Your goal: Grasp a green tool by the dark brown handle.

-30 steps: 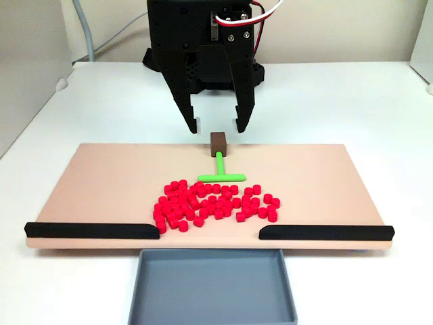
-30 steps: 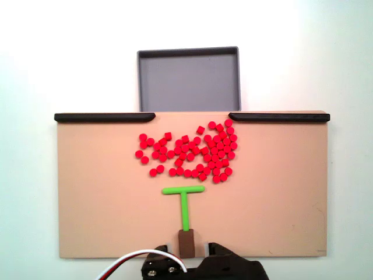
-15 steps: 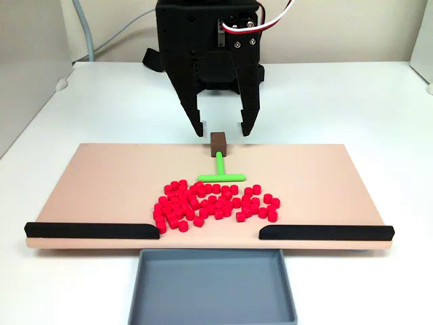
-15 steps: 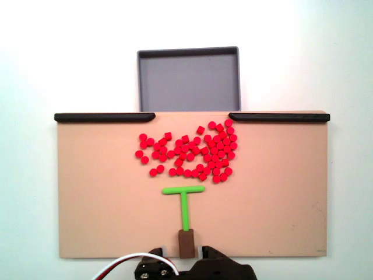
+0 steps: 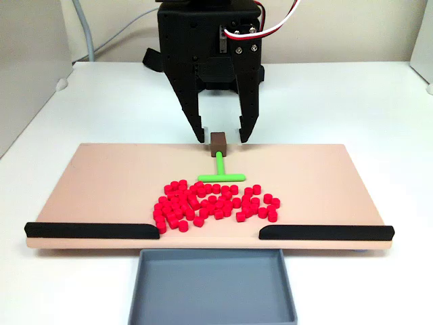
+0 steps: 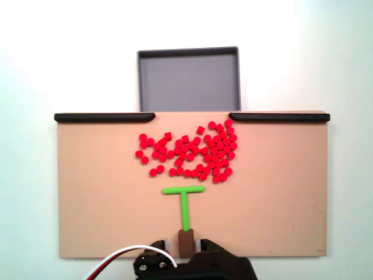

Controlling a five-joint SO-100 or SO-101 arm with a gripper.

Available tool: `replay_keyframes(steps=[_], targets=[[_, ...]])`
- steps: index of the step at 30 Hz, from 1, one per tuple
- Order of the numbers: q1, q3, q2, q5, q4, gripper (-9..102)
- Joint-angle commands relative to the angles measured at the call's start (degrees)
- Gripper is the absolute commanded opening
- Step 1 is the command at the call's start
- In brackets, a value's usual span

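Gripper [image 5: 222, 135] spread, fingertips flanking dark brown handle [image 5: 218, 141] of green tool [image 5: 221, 169] at board's [image 5: 101, 183] far edge, small gaps both sides in a fixed view; top-down fixed view, gripper [image 6: 181, 244] straddles handle [image 6: 186, 242] at board's [image 6: 87, 192] bottom edge, stem [image 6: 184, 209] pointing toward red cylinders [image 6: 189, 153].

One fixed view stood low at the front of the table, facing the arm's base across the grey tray [image 5: 212, 284] and the tan board [image 5: 101, 183], at a moderate distance and a shallow downward tilt. Another fixed view looked straight down from above, turned the other way, with the grey tray [image 6: 188, 80] at the top. Both fixed views shared the whole tan board [image 6: 93, 198], the tray and the gripper [image 5: 222, 139] tips.
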Motion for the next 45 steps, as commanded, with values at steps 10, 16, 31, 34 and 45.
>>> replay_keyframes(steps=[10, 16, 31, 34, 45], targets=[[0.7, 0.5, 0.3, -0.2, -0.6, 15], [0.9, 1.1, 0.8, -0.4, -0.6, 14], [0.4, 1.1, 1.4, -0.2, -0.6, 13], [0.2, 1.1, 1.4, 0.3, -1.3, 12], [-0.1, 0.8, 1.1, 0.5, -1.7, 12]])
